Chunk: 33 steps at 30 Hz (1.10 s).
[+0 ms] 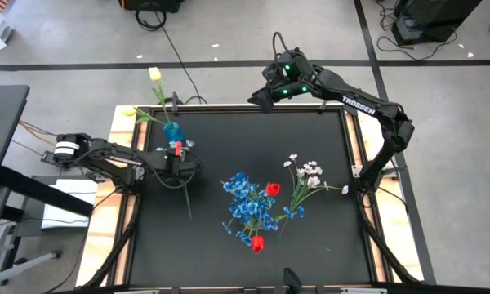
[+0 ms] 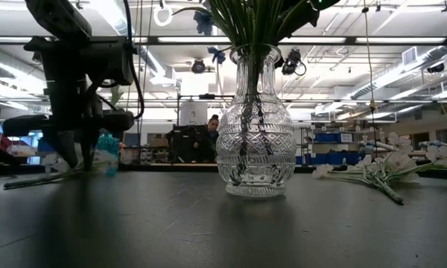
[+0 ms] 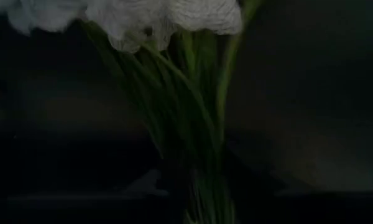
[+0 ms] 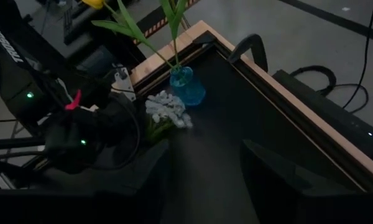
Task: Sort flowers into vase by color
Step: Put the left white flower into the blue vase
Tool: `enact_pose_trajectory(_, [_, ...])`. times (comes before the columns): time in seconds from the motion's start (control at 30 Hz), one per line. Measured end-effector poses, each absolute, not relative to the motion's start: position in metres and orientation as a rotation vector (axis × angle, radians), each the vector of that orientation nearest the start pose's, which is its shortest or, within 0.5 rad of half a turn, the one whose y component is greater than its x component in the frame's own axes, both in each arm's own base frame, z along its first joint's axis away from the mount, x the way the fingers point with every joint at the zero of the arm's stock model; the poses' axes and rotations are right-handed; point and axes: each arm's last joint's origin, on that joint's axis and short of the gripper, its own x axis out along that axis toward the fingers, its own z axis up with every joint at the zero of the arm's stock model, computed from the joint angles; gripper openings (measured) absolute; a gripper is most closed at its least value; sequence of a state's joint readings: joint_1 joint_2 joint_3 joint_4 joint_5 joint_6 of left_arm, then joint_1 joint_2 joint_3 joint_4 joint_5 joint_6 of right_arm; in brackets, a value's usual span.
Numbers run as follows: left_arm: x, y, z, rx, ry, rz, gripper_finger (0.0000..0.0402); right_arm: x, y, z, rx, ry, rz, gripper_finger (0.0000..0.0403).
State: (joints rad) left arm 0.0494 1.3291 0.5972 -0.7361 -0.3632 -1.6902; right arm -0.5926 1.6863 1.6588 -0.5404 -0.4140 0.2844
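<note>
The left gripper (image 1: 182,163) is down on the black tabletop (image 1: 253,131) near its left edge, over a white sprig (image 4: 166,107) that lies flat with its stem (image 1: 187,200) trailing toward the near edge. In the left wrist view the white blossoms (image 3: 143,18) and a bundle of green stems fill the frame, so the jaws are low around the stems, probably to take the sprig by the stalk and not crush the blooms. Whether the jaws have pressed onto the stems or stand slightly spread around them I cannot tell.

Just beyond that sprig, toward the far left corner, a small blue vase (image 1: 172,130) holds a yellow tulip (image 1: 155,74) that leans out over the far edge; yellow seems to be that vase's flower colour. In the middle of the tabletop a clear glass vase (image 2: 252,123) stands upright holding green stems, and from above a cluster of blue flowers (image 1: 247,204) with two red tulips (image 1: 272,189) shows at that spot. A second white sprig (image 1: 307,173) lies on the tabletop to the right of it, not yet sorted.

The right gripper (image 1: 260,100) waits raised above the far edge, jaws spread and empty, clear of the left arm's work.
</note>
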Motion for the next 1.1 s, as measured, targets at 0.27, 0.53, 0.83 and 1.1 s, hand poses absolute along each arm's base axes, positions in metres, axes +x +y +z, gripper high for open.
enact_pose_trajectory(0.27, [0.193,0.015,0.15,-1.14,0.733,1.332,0.001,0.318,-0.202,0.368,0.506,0.478,-0.277,0.0201])
enact_pose_trajectory(0.53, [0.202,0.008,0.177,-1.169,0.505,1.121,0.0008,0.318,-0.202,0.368,0.487,0.478,-0.297,0.0201])
enact_pose_trajectory(0.83, [0.203,0.026,0.225,-0.933,0.201,0.932,0.0008,0.318,-0.203,0.36,0.522,0.495,-0.306,0.0201])
enact_pose_trajectory(1.1, [0.2,0.058,0.282,-0.446,-0.104,0.854,0.0007,0.319,-0.202,0.36,0.53,0.493,-0.307,0.0201])
